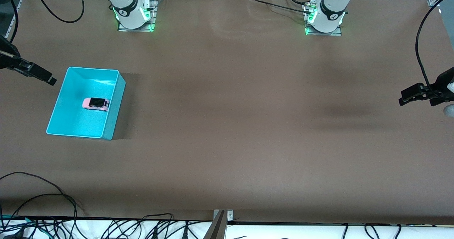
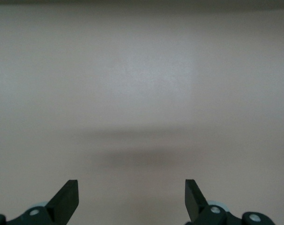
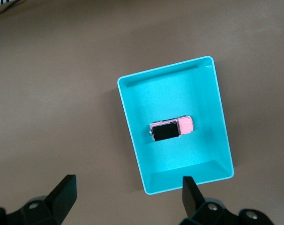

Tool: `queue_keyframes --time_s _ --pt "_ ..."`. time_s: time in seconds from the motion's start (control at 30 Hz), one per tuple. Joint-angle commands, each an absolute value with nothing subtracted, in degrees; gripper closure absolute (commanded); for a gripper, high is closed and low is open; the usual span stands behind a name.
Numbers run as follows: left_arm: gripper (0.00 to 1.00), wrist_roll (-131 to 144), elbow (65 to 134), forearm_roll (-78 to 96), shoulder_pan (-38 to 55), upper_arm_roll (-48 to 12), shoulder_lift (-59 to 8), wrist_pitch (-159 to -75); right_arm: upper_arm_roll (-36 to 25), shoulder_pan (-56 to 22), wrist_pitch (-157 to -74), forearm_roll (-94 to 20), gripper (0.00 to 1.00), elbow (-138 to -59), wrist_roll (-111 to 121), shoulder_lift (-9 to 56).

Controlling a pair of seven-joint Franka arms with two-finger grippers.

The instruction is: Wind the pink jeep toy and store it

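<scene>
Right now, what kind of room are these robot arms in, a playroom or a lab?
Most likely a robot lab. Two Franka arms are bolted onto a brown table, with cables trailing along its edge. The only plaything is the pink jeep toy sitting inside the cyan bin.

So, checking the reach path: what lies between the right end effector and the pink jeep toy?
Only the cyan plastic bin's wall, front view; toy inside, end effector outside.

both grippers [image 1: 51, 80] [image 1: 402, 100] aloft, jaws spread wide, empty
</scene>
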State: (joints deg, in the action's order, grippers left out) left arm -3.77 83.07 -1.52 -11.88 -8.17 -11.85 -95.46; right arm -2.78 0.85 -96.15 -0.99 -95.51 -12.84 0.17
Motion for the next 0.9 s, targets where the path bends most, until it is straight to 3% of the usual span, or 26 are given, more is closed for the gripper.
queue_keyframes --time_s 0.0,0.87 --pt "0.00 -4.92 83.50 -0.88 -12.22 -8.17 -11.51 -95.45 -1.76 2.11 -93.35 -0.09 0.00 -93.78 -10.64 0.17" --pt "0.00 -4.92 83.32 -0.88 -12.22 -8.17 -11.78 -95.45 -1.67 1.93 -91.32 -0.09 0.00 -90.79 -9.93 1.85"
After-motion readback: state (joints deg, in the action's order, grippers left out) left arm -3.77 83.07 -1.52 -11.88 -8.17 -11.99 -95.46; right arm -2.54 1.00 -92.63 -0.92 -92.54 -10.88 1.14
